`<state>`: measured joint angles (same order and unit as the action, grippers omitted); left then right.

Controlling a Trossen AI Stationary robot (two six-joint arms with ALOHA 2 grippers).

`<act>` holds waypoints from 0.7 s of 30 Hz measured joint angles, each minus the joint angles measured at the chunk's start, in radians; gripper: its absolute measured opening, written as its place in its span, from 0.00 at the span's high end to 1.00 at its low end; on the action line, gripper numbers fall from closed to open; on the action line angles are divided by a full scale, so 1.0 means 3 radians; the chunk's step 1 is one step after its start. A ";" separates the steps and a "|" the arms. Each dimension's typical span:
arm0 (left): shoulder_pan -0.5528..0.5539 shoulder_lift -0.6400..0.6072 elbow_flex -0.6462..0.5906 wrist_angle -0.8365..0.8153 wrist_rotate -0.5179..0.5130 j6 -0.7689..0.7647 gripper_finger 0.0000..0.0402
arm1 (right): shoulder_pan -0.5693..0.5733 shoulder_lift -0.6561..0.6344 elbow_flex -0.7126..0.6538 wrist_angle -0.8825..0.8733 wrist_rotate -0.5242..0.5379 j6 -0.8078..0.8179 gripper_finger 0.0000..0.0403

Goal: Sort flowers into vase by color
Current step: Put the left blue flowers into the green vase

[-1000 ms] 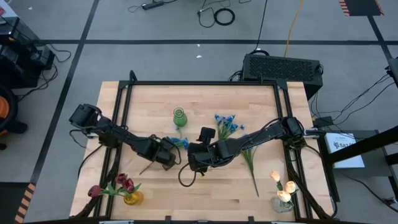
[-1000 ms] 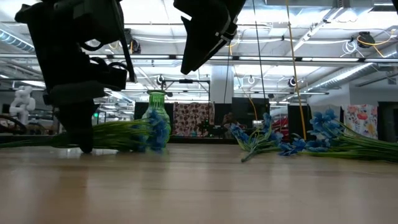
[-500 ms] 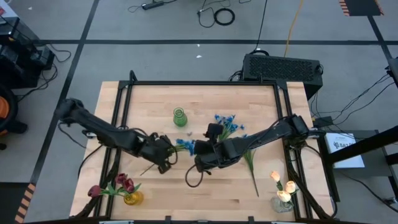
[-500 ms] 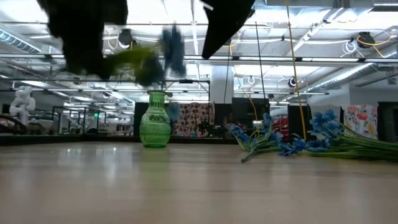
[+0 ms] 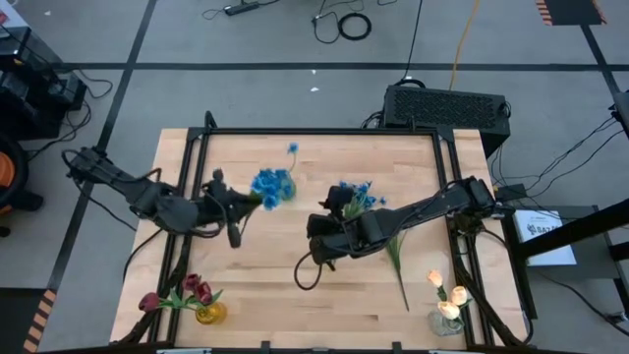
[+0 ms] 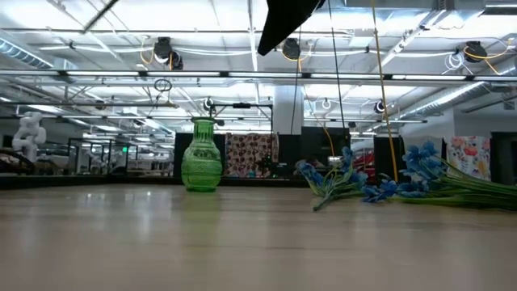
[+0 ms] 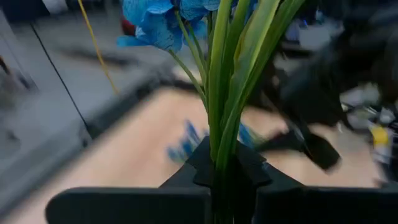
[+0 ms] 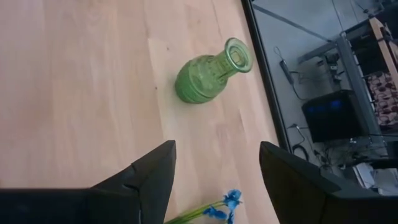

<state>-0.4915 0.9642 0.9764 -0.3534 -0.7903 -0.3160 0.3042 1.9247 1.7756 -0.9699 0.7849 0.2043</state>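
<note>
On the pale wooden desk, a green vase stands upright, with loose blue flowers lying beside it. Above, the left claw is clamped on a blue flower bunch, while the right claw hangs spread and empty. Beyond is a workshop with ceiling pipes and lights.

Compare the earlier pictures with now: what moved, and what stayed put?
The left tool, shut on a blue flower, lifted it off the table and swung it above the green vase. The right tool stayed open, shifting slightly. Vases and other flowers stayed put.
</note>
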 joint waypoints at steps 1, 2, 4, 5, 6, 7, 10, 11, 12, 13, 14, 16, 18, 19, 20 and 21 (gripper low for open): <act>0.0001 0.0001 -0.0001 0.0184 -0.0101 0.0264 0.94 | -0.0011 0.0000 0.0000 -0.0001 0.0000 -0.0003 0.44; 0.0009 0.0010 0.0000 0.0406 -0.0176 0.0544 0.94 | -0.0019 0.0000 0.0000 0.0000 -0.0003 -0.0011 0.44; 0.0073 0.0054 -0.0001 0.0856 -0.0274 0.1068 0.94 | -0.0039 0.0000 0.0000 0.0000 -0.0008 0.0007 0.44; 0.0123 0.0084 -0.0001 0.1064 -0.0303 0.1274 0.94 | -0.0048 0.0000 0.0000 -0.0006 -0.0009 0.0036 0.44; 0.0183 0.0111 -0.0001 0.1254 -0.0312 0.1466 0.94 | -0.0053 0.0000 0.0000 -0.0012 -0.0014 0.0063 0.44; 0.0259 0.0133 -0.0002 0.1419 -0.0310 0.1637 0.94 | -0.0053 0.0000 0.0000 -0.0014 -0.0017 0.0078 0.44; 0.0591 0.0212 -0.0018 0.2006 -0.0026 0.2047 0.94 | -0.0053 0.0000 0.0000 -0.0017 -0.0017 0.0073 0.44; 0.0730 0.0230 -0.0056 0.2221 0.0162 0.2152 0.94 | -0.0053 0.0000 0.0000 -0.0015 -0.0017 0.0066 0.44; 0.0872 0.0249 -0.0094 0.2401 0.0386 0.2239 0.94 | -0.0053 0.0000 0.0000 -0.0013 -0.0017 0.0066 0.44; 0.1027 0.0269 -0.0124 0.2568 0.0610 0.2287 0.94 | -0.0056 0.0000 0.0000 -0.0010 -0.0017 0.0065 0.44; 0.1182 0.0280 -0.0154 0.2697 0.0813 0.2297 0.94 | -0.0060 0.0000 0.0000 -0.0006 -0.0017 0.0060 0.44; 0.1478 0.0277 -0.0220 0.2823 0.1154 0.2256 0.94 | -0.0073 0.0000 0.0000 -0.0005 -0.0015 0.0039 0.44; 0.1748 0.0272 -0.0363 0.2980 0.1464 0.2150 0.94 | -0.0081 0.0001 0.0000 -0.0010 -0.0015 0.0037 0.44; 0.1873 0.0273 -0.0463 0.3069 0.1577 0.2073 0.94 | -0.0083 0.0001 0.0000 -0.0010 -0.0014 0.0024 0.44; 0.1975 0.0278 -0.0573 0.3165 0.1686 0.1992 0.94 | -0.0083 0.0001 0.0000 -0.0009 -0.0006 -0.0001 0.44; 0.2065 0.0284 -0.0689 0.3300 0.1798 0.1911 0.94 | -0.0082 0.0001 0.0000 -0.0008 -0.0001 -0.0032 0.44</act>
<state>0.1280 1.0494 0.7697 0.6367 -0.2509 0.2572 0.2796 1.9251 1.7756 -0.9723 0.7847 0.1946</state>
